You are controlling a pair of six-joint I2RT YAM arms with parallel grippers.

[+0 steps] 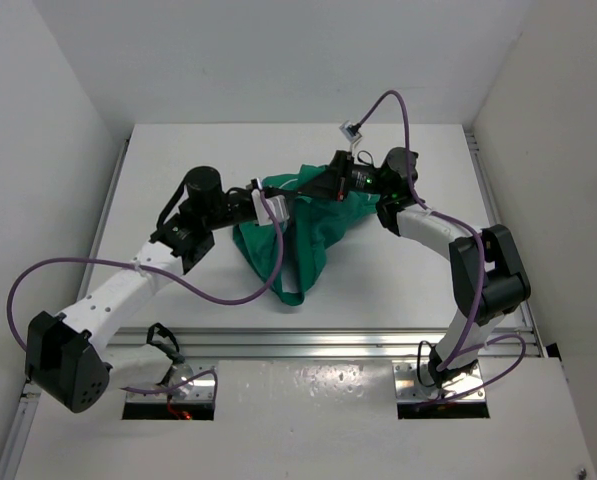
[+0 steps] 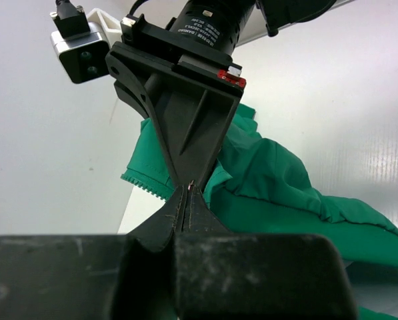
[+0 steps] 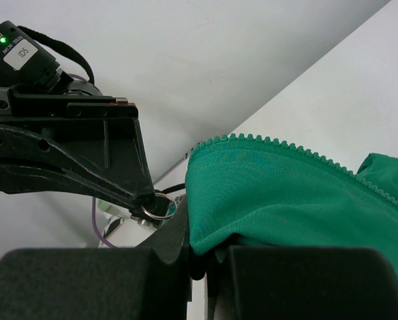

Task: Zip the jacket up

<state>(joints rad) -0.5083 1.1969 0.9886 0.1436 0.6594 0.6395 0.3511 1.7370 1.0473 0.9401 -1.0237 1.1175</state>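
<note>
Jacket [image 1: 313, 235] sits bunched in the middle of your white table [image 1: 178, 150], its upper part gathered up between the two grippers, which meet tip to tip. Your right gripper [image 3: 202, 252] is clamped on a fold of the green fabric just below the zipper teeth [image 3: 272, 142], which run off to its right. Your left gripper [image 2: 187, 199] has its fingers pressed together, with the jacket just behind them. A small metal ring [image 3: 160, 205] sits at its fingertips; you cannot tell whether it is pinched.
</note>
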